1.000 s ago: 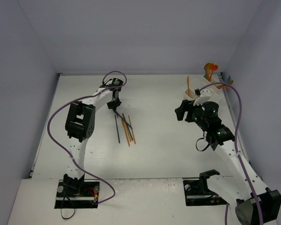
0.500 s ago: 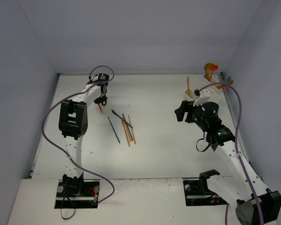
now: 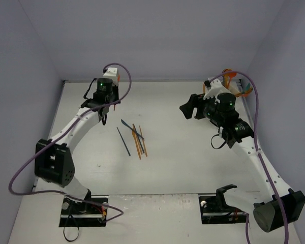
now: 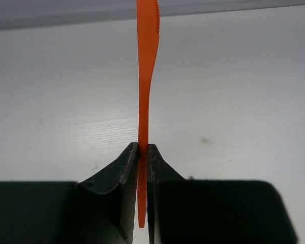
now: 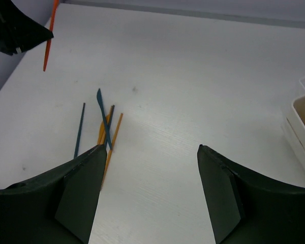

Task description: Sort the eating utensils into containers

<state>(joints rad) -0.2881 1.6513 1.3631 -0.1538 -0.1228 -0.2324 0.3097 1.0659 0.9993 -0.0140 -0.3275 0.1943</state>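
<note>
Checking the left gripper [image 4: 142, 150], I find its jaws pinched tight on the handle end of an orange knife [image 4: 146, 76], the serrated blade running straight out past the fingertips. It hangs clear of the table [image 3: 183, 168], up and to the left of the loose pile [image 3: 134, 137] of teal, dark blue and orange utensils. The right gripper [image 5: 150, 148] stands wide open and holds nothing, right of the pile and above the table.

The step in hand, in my judgement, is bringing the knife to the right gripper to hand it over. The grip is narrow and near one end, so I would move smoothly to keep the knife from pivoting. I would also keep the blade high while crossing the pile.

Room: the back wall [image 3: 157, 51] lies close beyond the left gripper. Bare table runs rightward from the pile, but the right arm stands in that path.
</note>
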